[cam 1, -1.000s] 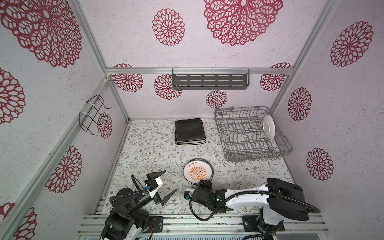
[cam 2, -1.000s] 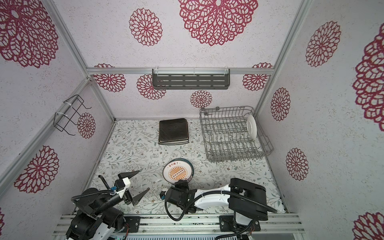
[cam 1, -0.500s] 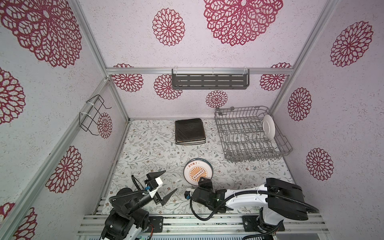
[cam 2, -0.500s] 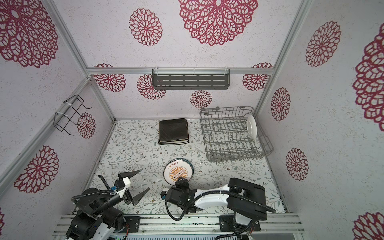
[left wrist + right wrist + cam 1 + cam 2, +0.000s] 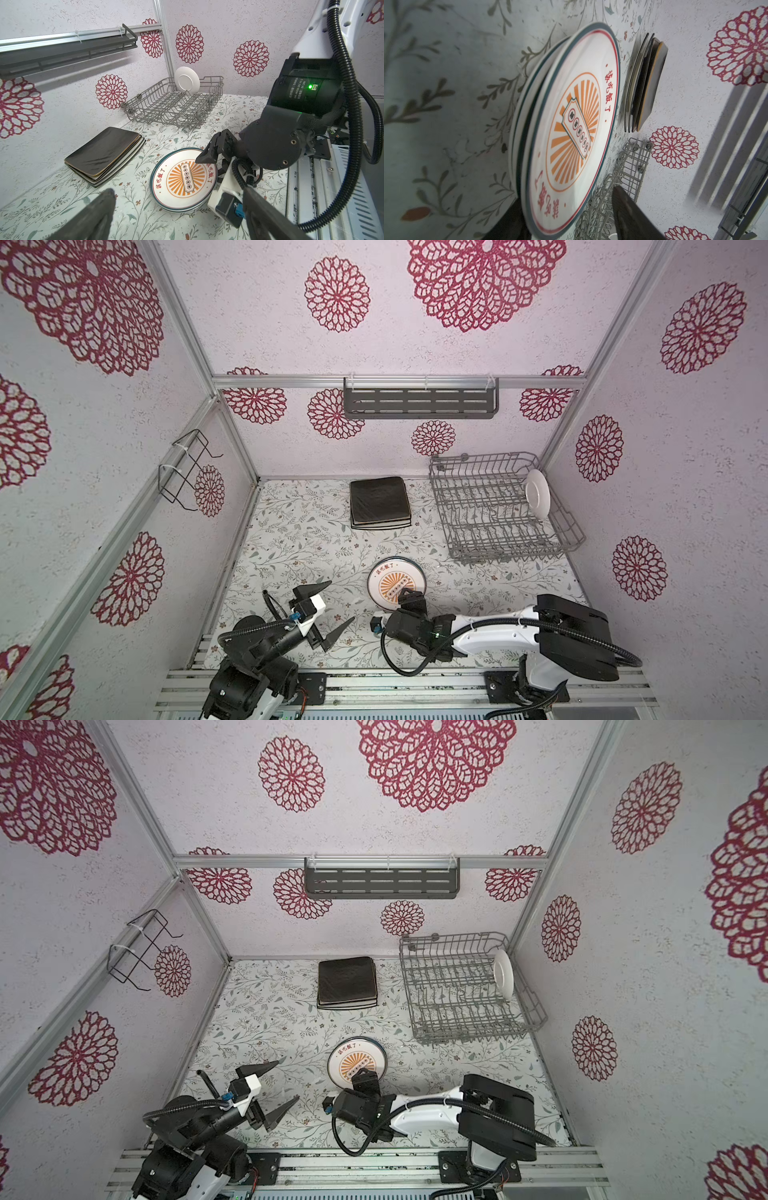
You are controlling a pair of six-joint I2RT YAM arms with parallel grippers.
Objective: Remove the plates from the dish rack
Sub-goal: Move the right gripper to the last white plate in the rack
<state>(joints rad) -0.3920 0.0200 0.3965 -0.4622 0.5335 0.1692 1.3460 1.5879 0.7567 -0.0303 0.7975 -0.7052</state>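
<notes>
A printed round white plate [image 5: 395,581] [image 5: 356,1061] tops a short stack on the floral table, in front of the grey dish rack [image 5: 498,549] [image 5: 457,1031]. My right gripper [image 5: 409,599] [image 5: 363,1076] straddles this plate's near rim [image 5: 182,180] [image 5: 571,124], open. Its upper finger [image 5: 207,153] stands clear above the plate's face. One plain white plate [image 5: 537,494] [image 5: 503,974] [image 5: 187,80] stands upright at the rack's far right end. My left gripper [image 5: 341,600] [image 5: 288,1080] hovers open and empty to the left of the round stack.
A stack of black and cream plates [image 5: 379,502] [image 5: 347,982] [image 5: 104,151] lies at the back, left of the rack. A dark slotted shelf [image 5: 419,403] hangs on the back wall. A small black wire holder [image 5: 183,470] is on the left wall.
My right gripper's jaws have spread apart around the round plate's rim, letting it go; the plate lies on the stack. The left arm has not moved.
</notes>
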